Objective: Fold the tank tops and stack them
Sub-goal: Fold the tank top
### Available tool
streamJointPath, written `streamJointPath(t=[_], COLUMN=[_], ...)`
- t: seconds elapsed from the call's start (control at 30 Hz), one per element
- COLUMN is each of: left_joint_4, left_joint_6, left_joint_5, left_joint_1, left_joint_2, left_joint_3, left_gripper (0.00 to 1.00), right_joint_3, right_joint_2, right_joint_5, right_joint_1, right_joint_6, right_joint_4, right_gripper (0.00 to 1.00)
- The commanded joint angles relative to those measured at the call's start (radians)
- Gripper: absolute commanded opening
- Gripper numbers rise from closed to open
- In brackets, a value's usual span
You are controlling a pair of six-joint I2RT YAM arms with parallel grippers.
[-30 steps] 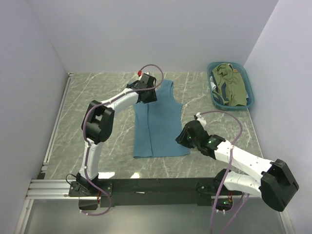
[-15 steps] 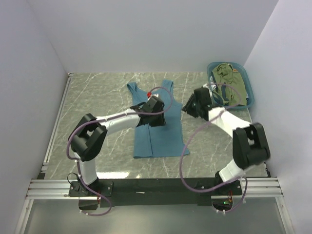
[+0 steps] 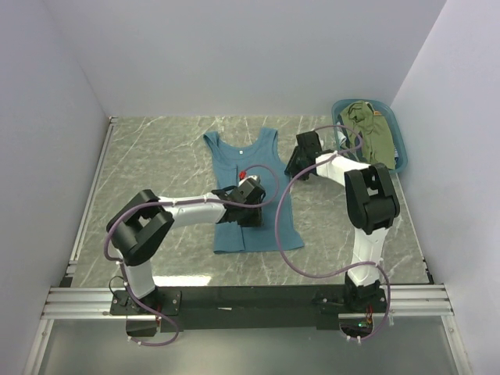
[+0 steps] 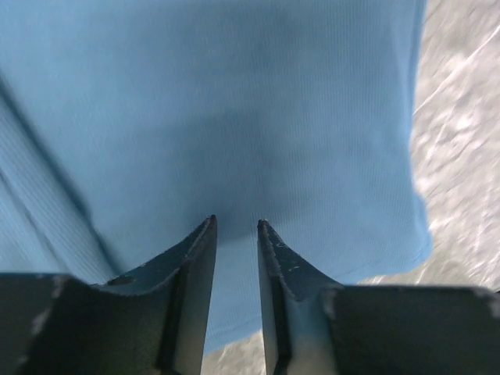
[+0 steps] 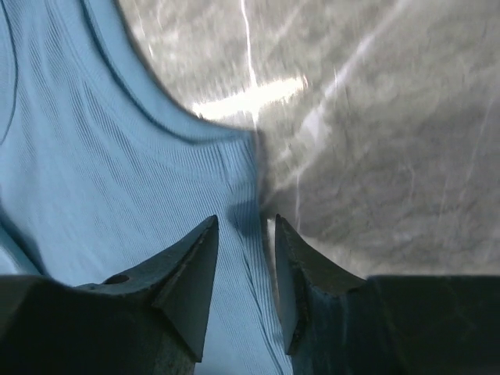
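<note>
On table point(image 3: 156, 156) — teal top point(image 3: 234, 156), straps far

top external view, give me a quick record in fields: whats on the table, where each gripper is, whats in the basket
on table: teal tank top, left side folded in, straps toward the far wall
left gripper: over the top's lower body near the hem, jaws slightly apart, nothing visibly pinched
right gripper: at the top's edge by the armhole on the basket side, jaws slightly apart
basket: far right corner, holds an olive-green top
stack: none on the table yet
</note>
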Motion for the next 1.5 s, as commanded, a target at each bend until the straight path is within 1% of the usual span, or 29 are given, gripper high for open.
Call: streamJointPath(t=[0.0,0.07,0.1,0.17,0.2,0.27,0.3,0.4,0.47,0.5,0.6,0.7,0.73,0.8,0.9,0.93,1.03,1.07,1.13,1.17,1.23,1.27,1.47], left_joint_4=[-0.002,-0.019,-0.038,-0.065,-0.094,-0.118,-0.135,-0.16,-0.178,-0.189,-0.226,-0.246,-0.252,-0.255,-0.237,-0.23,-0.18,-0.163,-0.119,-0.111,-0.092,-0.088,-0.112], left_joint_6=[-0.019,-0.019,-0.016,-0.014,-0.014,0.0,0.009,0.033,0.049,0.063,0.099,0.138,0.147,0.162,0.155,0.149,0.107,0.075,0.048,0.025,0.003,-0.012,-0.054], left_joint_5=[-0.01,-0.016,-0.024,-0.035,-0.036,-0.05,-0.054,-0.065,-0.058,-0.058,-0.062,-0.039,-0.03,0.01,0.042,0.057,0.07,0.074,0.065,0.054,0.053,0.024,-0.064], left_joint_1=[-0.005,-0.006,-0.006,-0.006,-0.006,-0.005,-0.003,-0.002,0.001,0.004,0.015,0.023,0.023,0.021,0.001,-0.011,-0.092,-0.144,-0.199,-0.251,-0.29,-0.321,-0.379], left_joint_2=[-0.068,-0.076,-0.079,-0.083,-0.082,-0.079,-0.077,-0.074,-0.074,-0.074,-0.094,-0.131,-0.142,-0.174,-0.223,-0.235,-0.258,-0.252,-0.234,-0.211,-0.188,-0.17,-0.116], left_joint_3=[-0.029,-0.043,-0.044,-0.041,-0.04,-0.034,-0.034,-0.024,-0.021,-0.02,-0.012,0.008,0.015,0.037,0.039,0.037,0.019,0.013,0.005,0.008,0.012,0.014,0.048], left_gripper=[0.32,0.32,0.32,0.31,0.31,0.31,0.3,0.31,0.31,0.3,0.31,0.31,0.32,0.35,0.4,0.41,0.45,0.46,0.47,0.48,0.47,0.48,0.49], right_joint_3=[0.08,0.115,0.124,0.147,0.153,0.157,0.152,0.123,0.104,0.097,0.002,-0.107,-0.176,-0.283,-0.38,-0.393,-0.403,-0.399,-0.388,-0.387,-0.371,-0.365,-0.331], right_joint_2=[0.022,0.049,0.055,0.075,0.082,0.089,0.089,0.075,0.062,0.056,-0.012,-0.114,-0.139,-0.214,-0.292,-0.308,-0.326,-0.326,-0.323,-0.325,-0.322,-0.32,-0.308], right_joint_5=[0.052,0.056,0.066,0.069,0.069,0.07,0.072,0.101,0.112,0.118,0.11,0.096,0.09,0.064,0.049,0.052,0.049,0.041,0.012,0.012,-0.016,-0.019,-0.039], right_joint_1=[-0.005,-0.005,-0.005,-0.005,-0.005,-0.007,-0.007,-0.005,-0.007,-0.008,-0.008,-0.008,-0.008,-0.007,-0.008,-0.008,-0.016,-0.021,-0.039,-0.045,-0.059,-0.063,-0.08], right_joint_6=[-0.031,-0.037,-0.038,-0.044,-0.046,-0.049,-0.05,-0.054,-0.057,-0.057,-0.037,0.0,0.02,0.034,0.051,0.049,0.042,0.039,0.034,0.032,0.028,0.025,0.015], right_joint_4=[-0.04,-0.057,-0.06,-0.074,-0.077,-0.083,-0.08,-0.077,-0.08,-0.086,-0.048,-0.03,-0.01,0.022,0.061,0.067,0.067,0.067,0.068,0.07,0.065,0.064,0.061], right_gripper=[0.41,0.4,0.37,0.34,0.29,0.25,0.17,0.05,0.0,0.0,0.0,0.0,0.0,0.0,0.0,0.0,0.0,0.0,0.0,0.0,0.0,0.0,0.0])
